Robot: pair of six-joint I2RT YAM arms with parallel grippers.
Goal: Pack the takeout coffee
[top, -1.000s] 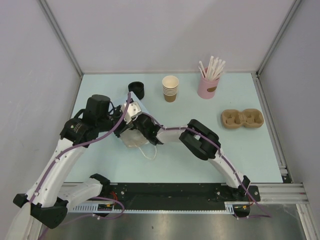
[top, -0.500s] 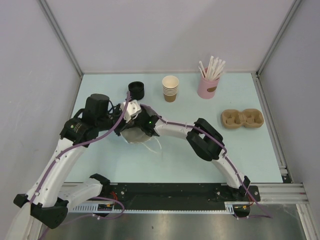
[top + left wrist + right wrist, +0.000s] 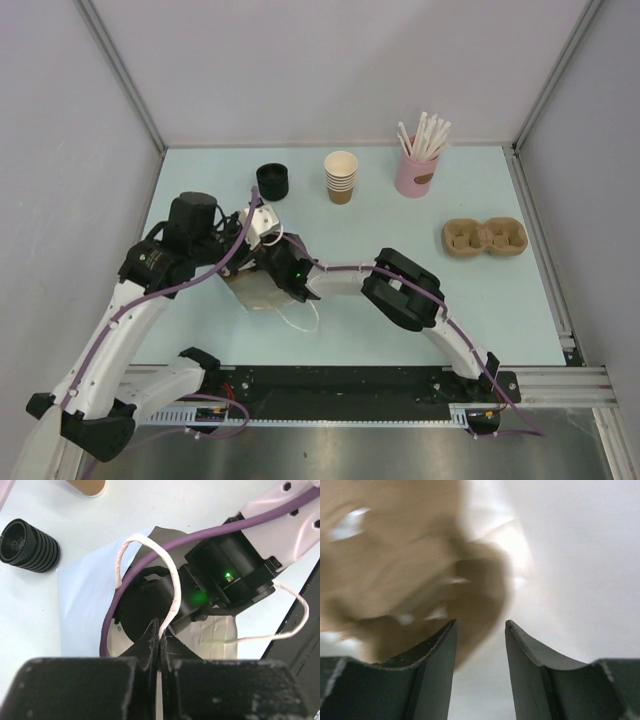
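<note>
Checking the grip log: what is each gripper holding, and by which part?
The left gripper pinches the paper bag by one string handle. The right gripper is open, holding nothing.

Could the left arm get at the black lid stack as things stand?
Probably not yet. The left gripper is pinched shut on the paper bag's string handle, with the right gripper reaching into the bag. The black lid stack itself sits uncovered just beyond the bag.
</note>
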